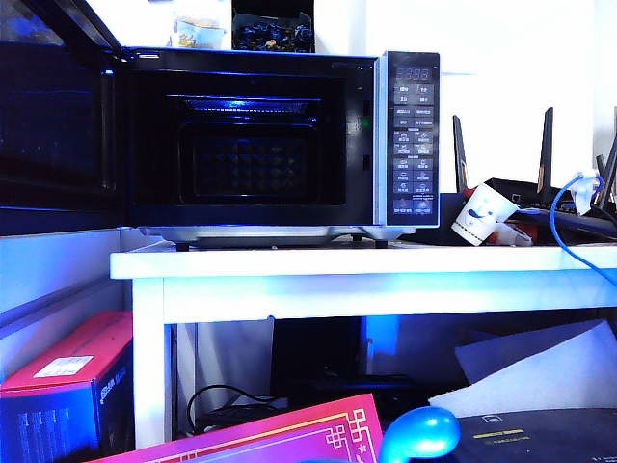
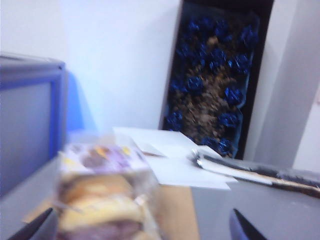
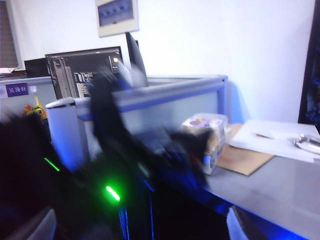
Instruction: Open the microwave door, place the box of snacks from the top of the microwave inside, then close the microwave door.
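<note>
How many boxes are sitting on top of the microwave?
2: the small box of snacks near the open door's side, and a larger dark box of blue things beside it, towards the middle.

the white table (image 1: 289, 280) carries the microwave (image 1: 280, 145), a tipped paper cup (image 1: 482, 214) and a router (image 1: 540, 188).

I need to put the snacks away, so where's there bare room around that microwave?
The black microwave's open cavity is bare. On its grey top, free patch right of the small pale snack box, which sits ahead of the left gripper's open fingers. Crowded near the dark box of blue flowers.
</note>
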`<state>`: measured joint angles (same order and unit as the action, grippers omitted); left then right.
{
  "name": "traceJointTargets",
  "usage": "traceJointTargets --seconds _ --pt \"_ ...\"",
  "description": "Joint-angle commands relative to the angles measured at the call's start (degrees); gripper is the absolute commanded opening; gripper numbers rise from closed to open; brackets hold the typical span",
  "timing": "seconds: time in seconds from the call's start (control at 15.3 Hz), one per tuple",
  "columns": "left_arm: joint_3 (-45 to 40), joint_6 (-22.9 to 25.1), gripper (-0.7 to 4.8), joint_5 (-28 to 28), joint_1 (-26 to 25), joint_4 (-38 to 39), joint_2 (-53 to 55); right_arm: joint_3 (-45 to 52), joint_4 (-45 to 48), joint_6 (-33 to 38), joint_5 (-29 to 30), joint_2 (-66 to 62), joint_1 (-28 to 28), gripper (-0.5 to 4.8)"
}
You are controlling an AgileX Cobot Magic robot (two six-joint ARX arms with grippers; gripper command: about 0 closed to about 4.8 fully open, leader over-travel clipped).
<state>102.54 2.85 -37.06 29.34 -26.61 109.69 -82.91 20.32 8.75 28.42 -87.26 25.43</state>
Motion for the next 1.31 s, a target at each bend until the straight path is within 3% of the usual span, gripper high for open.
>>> traceJointTargets --seconds 0.07,0.33,0.91,1.31 --pt "0.2 1.2 4.79 -2.7 0.2 -6.8 1.7 -0.3 2.3 0.6 1.3 1.0 0.2 4.79" --pt "0.2 1.6 4.79 -6.6 0.2 -9.5 2.1 -0.3 2.3 1.9 2.6 1.0 0.3 4.79" --pt "0.2 1.6 4.79 -6.4 -2.6 -8.3 3.7 -0.3 2.8 3.7 5.0 1.5 0.4 4.79" --pt "11.7 1.7 4.79 -1.3 -3.1 -1.7 9.0 -0.3 5.0 6.1 5.0 1.9 0.4 4.79"
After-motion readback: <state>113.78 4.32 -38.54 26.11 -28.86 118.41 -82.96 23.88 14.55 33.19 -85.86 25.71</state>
